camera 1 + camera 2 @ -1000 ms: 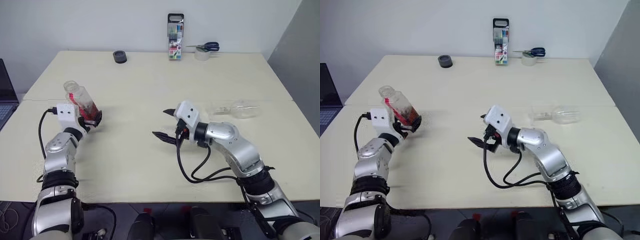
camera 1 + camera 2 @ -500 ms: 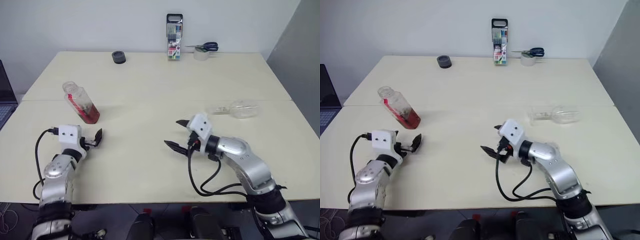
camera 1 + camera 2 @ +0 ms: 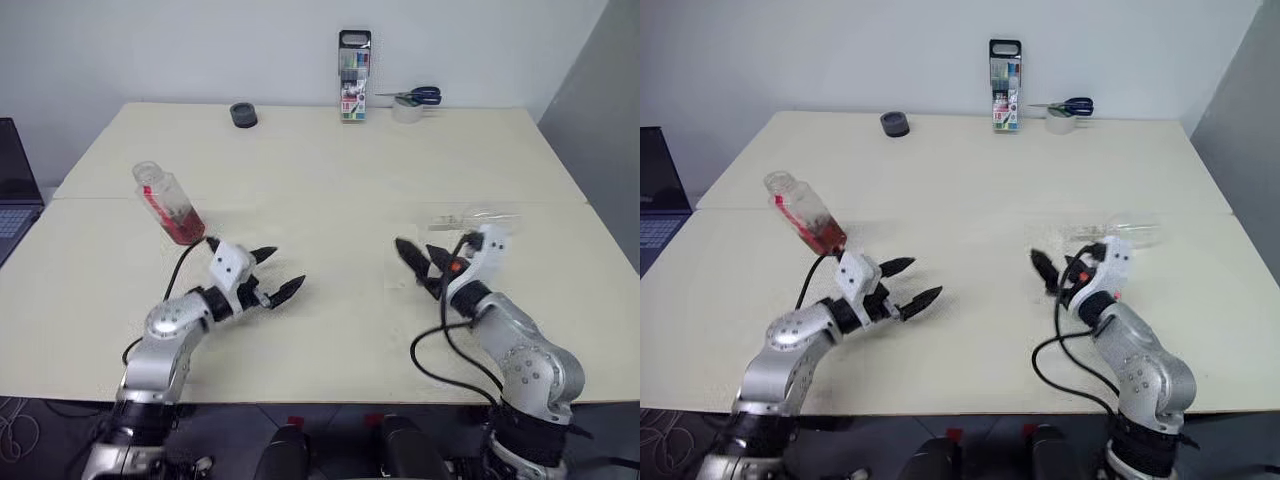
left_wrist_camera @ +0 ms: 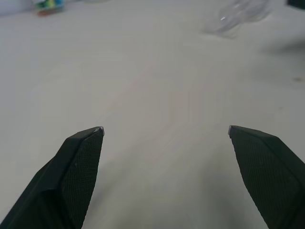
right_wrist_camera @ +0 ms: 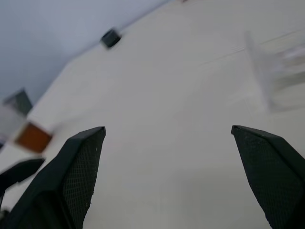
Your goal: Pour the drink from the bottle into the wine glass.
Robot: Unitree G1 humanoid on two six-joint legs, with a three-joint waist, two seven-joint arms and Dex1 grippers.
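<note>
Standing over the table (image 3: 300,160), I count one bottle (image 3: 168,204), one glass (image 3: 478,216), two grippers. The bottle stands upright on the left side, uncapped, its neck straight up, the drink (image 3: 183,227) pooled at its base. The glass lies on its side at the right, long axis left to right, foot leftward. The left gripper (image 3: 277,272) and right gripper (image 3: 414,256) both gape wide, empty, hovering between them.

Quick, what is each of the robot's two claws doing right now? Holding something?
Left tool: open, holding nothing.
Right tool: open, holding nothing.
</note>
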